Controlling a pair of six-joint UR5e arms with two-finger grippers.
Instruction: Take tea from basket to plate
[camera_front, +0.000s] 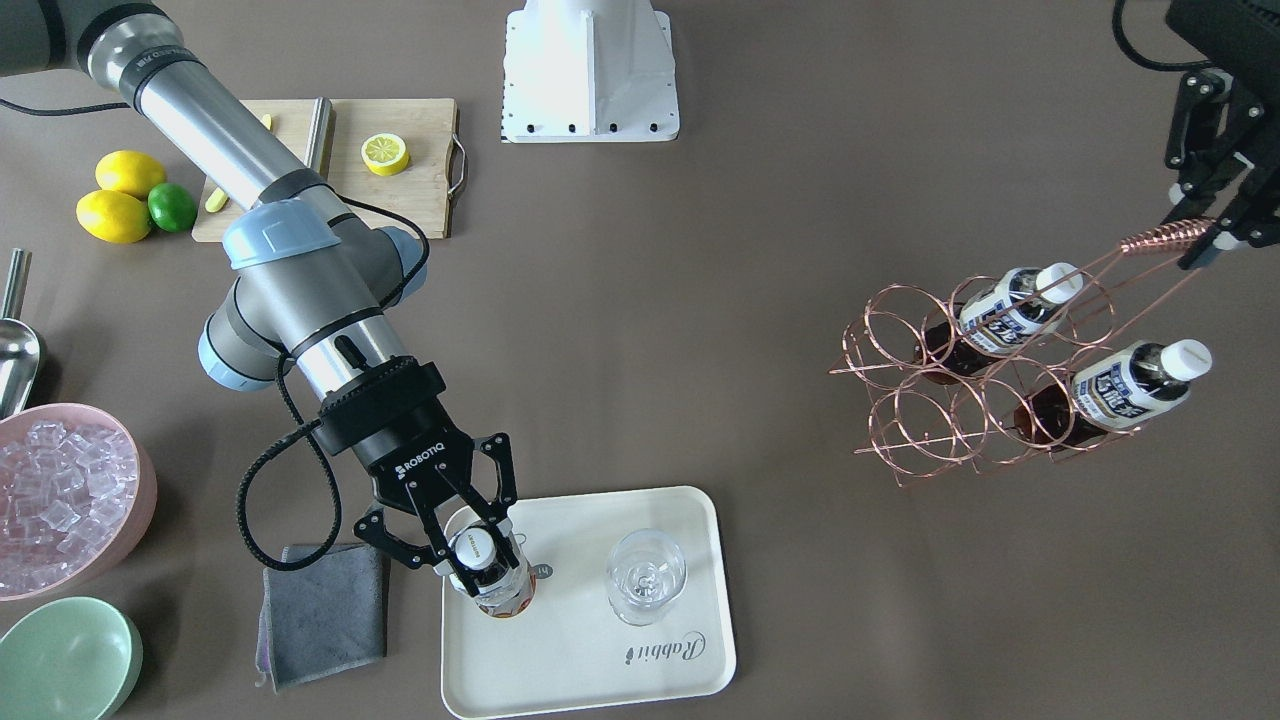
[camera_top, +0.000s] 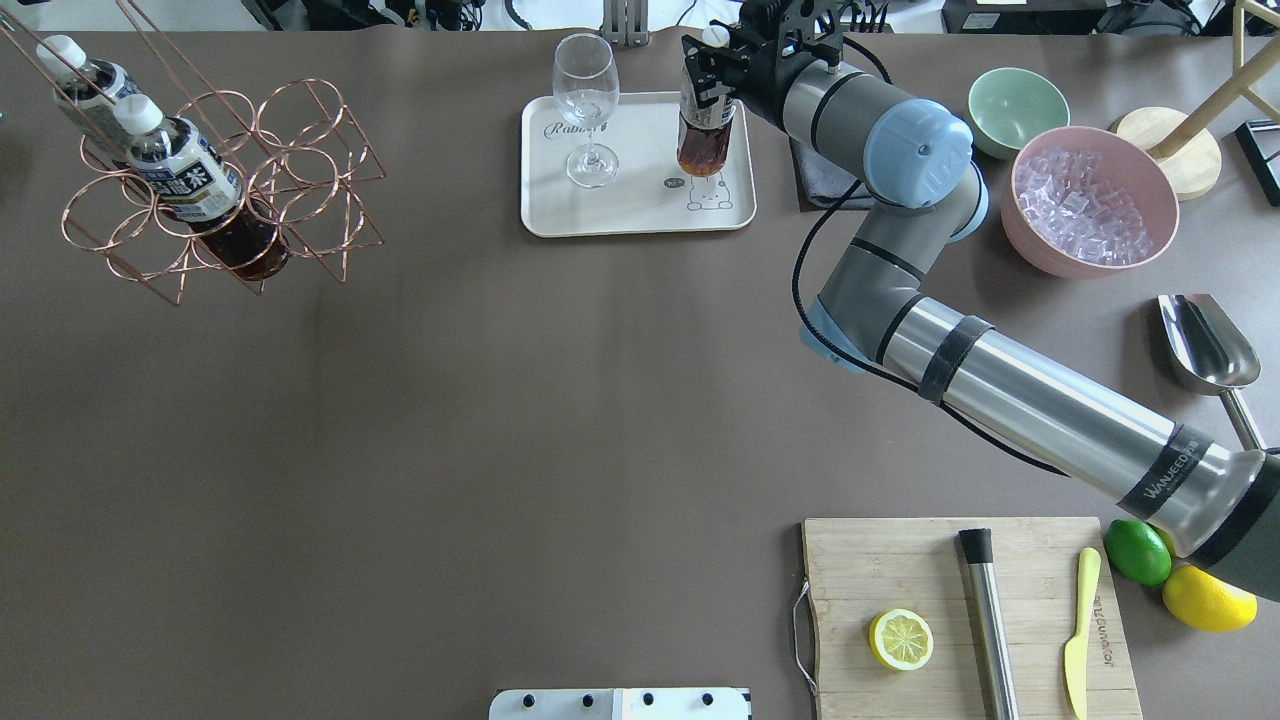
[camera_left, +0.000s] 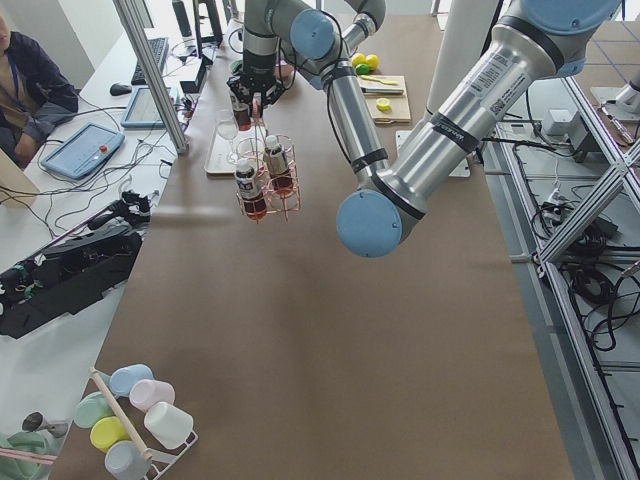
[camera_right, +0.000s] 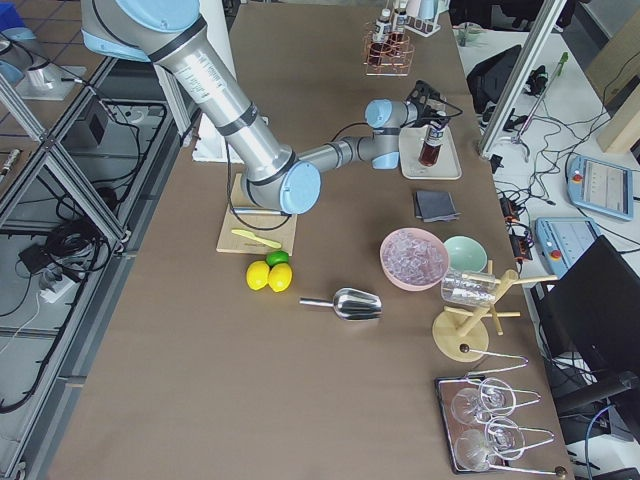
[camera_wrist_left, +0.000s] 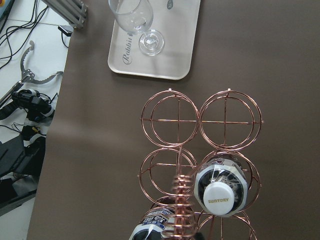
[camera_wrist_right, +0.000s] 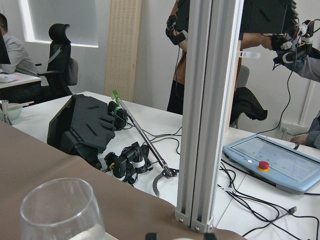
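Right gripper (camera_front: 478, 545) is clamped on the neck of the tea (camera_top: 705, 135), fingers on either side just under the white cap. The bottle is upright over the plate (camera_front: 590, 660), at the corner with the bear drawing (camera_top: 708, 190). Cannot tell whether its base rests on the plate or sits just above it. Stemmed glass (camera_front: 646, 575) stands on the same plate beside the tea, not touching it. Grey cloth (camera_front: 325, 610) lies on the table just beside the plate, under the right wrist. Left gripper (camera_front: 1205, 235) is closed on the coiled handle (camera_front: 1160, 240) of the basket (camera_front: 985, 395), well apart from the plate. The basket is about upright, handle end highest. Two more bottles (camera_front: 1135, 382) remain in its ring cells, caps pointing toward the handle. The other four cells are open.
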